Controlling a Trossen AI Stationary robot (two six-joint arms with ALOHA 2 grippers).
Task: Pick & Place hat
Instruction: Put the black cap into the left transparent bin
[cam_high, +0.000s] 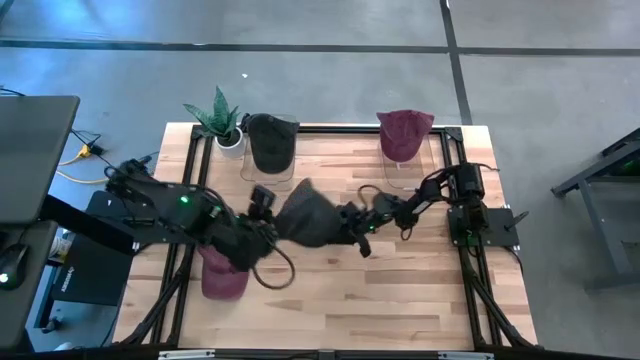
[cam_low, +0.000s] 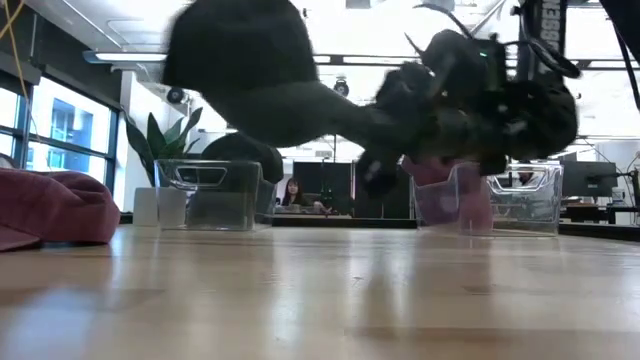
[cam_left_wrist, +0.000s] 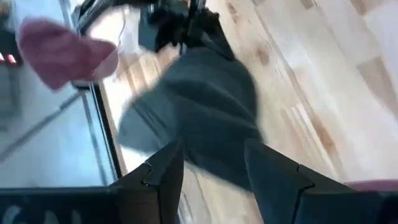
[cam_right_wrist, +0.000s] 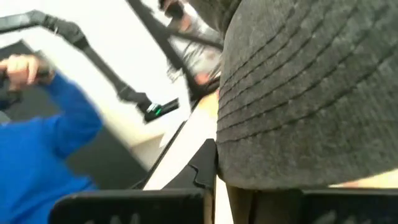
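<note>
We judge the carry step is in hand: the dark grey cap (cam_high: 308, 217) hangs clear of the wooden table (cam_high: 400, 290), between both arms. Our left gripper (cam_high: 262, 208) is still moving, above and short of the cap, with fingers part open, empty, the soft cloth ahead of them. Our right gripper (cam_high: 347, 222) is clenched on the stiff stitched brim. Next we need a steady move toward a clear plastic bin (cam_high: 272, 160).

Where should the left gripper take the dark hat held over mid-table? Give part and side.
Probably take the dark hat by its crown, coming from the left: the right gripper clamps the stitched brim on the right, and the left gripper, jaws part open, faces the crown.
</note>
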